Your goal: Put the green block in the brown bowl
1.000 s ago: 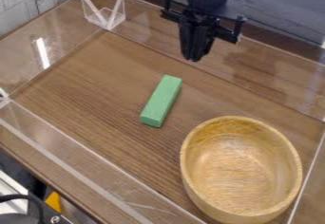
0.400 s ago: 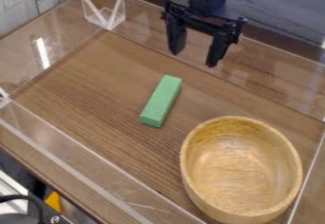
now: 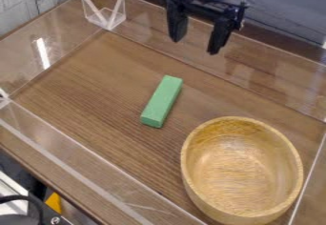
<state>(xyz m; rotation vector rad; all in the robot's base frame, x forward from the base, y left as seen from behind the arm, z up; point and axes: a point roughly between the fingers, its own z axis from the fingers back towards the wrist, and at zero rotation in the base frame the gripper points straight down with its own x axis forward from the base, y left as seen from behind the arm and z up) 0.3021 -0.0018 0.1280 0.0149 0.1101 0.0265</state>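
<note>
Lying flat on the wooden table [image 3: 90, 86], up and to the left of the brown bowl [image 3: 242, 169] and clear of its rim, the green block [image 3: 160, 101] looks light, rigid and smooth-sided; pinching across its narrow width near the middle seems the safest hold; the gripper [image 3: 197, 36] hangs above and behind it, pointing straight down, fingers spread wide and empty.

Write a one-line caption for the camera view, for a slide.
Open pincer above table; green block lies outside the empty bowl.
</note>
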